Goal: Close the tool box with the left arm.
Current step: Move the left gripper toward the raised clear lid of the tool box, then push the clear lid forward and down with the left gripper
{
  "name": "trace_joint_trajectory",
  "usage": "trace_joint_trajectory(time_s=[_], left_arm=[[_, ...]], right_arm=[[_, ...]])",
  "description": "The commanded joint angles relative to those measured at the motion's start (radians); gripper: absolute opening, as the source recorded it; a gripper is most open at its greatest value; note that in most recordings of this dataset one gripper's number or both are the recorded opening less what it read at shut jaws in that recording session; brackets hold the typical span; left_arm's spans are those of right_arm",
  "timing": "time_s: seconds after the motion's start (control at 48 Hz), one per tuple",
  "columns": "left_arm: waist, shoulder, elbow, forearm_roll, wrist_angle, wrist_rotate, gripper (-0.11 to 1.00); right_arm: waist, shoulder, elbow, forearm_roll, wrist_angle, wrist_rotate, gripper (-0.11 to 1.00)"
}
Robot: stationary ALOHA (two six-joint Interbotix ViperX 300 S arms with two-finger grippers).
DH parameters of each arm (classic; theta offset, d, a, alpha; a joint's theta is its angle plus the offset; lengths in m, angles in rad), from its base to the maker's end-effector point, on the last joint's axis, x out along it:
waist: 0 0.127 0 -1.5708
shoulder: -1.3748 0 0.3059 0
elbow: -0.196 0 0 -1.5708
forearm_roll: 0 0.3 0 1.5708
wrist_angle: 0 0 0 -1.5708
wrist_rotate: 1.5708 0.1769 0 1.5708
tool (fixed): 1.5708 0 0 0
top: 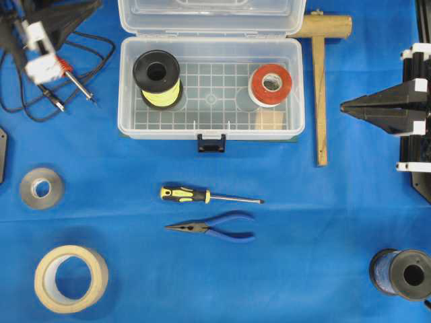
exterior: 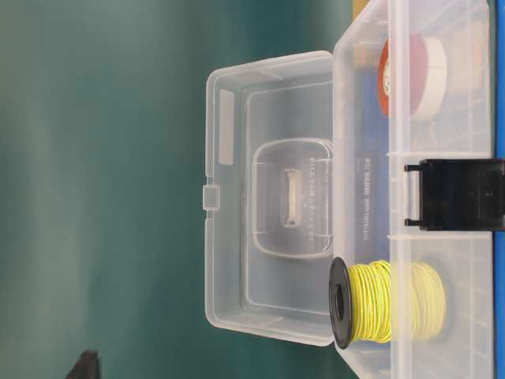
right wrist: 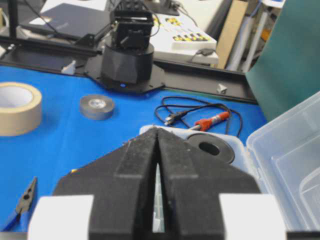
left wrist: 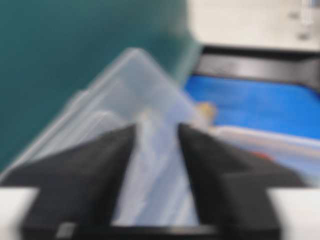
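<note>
The clear tool box [top: 210, 133] stands open at the back middle of the blue table, its lid [top: 209, 17] upright behind it. The lid also shows in the table-level view [exterior: 268, 197], and the dark latch [top: 211, 142] hangs at the front. Inside lie a yellow wire spool [top: 157, 79] and a red and white tape roll [top: 270, 85]. My left gripper [top: 94, 5] is at the back left, beside the lid. In the blurred left wrist view it [left wrist: 156, 126] is open and empty, pointing at the lid [left wrist: 135, 80]. My right gripper [top: 343, 105] is shut and empty, right of the box.
A screwdriver [top: 202, 196] and blue pliers [top: 215, 227] lie in front of the box. A wooden mallet [top: 321, 87] lies at its right. A soldering iron [top: 74, 81] with cable, grey tape [top: 41, 188] and masking tape [top: 71, 278] are at the left, a dark spool [top: 403, 274] at the front right.
</note>
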Motion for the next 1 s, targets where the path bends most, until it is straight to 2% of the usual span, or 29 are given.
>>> trace_joint_trajectory(time_s=[0.0,0.083,0.125,0.208,0.458,0.541,0.666,0.812,0.979], left_arm=[[0.064,0.077,-0.08,-0.002,-0.002,0.018,0.48],[0.106,0.147,-0.129,-0.002,-0.002,0.06,0.73],[0.126,0.186,-0.156,-0.002,-0.002,0.06,0.83],[0.166,0.267,-0.221,-0.002,0.011,0.061,0.93],[0.23,0.5,-0.454,0.005,0.195,0.067,0.93],[0.232,0.557,-0.515,0.002,0.305,0.135,0.93],[0.233,0.63,-0.603,-0.002,0.434,0.164,0.93],[0.235,0.678,-0.638,-0.002,0.466,0.187,0.93],[0.238,0.704,-0.64,-0.002,0.494,0.179,0.93]], right_arm=[[-0.002,0.008,-0.018,0.002,0.003,0.002,0.0],[-0.003,0.011,-0.018,0.0,0.012,0.0,0.0],[-0.003,0.014,-0.017,0.002,0.015,0.0,0.0],[-0.003,0.017,-0.017,0.002,0.02,0.0,0.0],[-0.003,0.04,-0.012,0.002,0.032,0.005,0.0],[-0.003,0.049,-0.011,0.002,0.037,0.006,0.0],[-0.003,0.057,-0.009,0.0,0.04,0.008,0.0],[-0.005,0.069,-0.008,0.0,0.04,0.008,0.0],[-0.006,0.077,-0.006,0.002,0.04,0.008,0.0]])
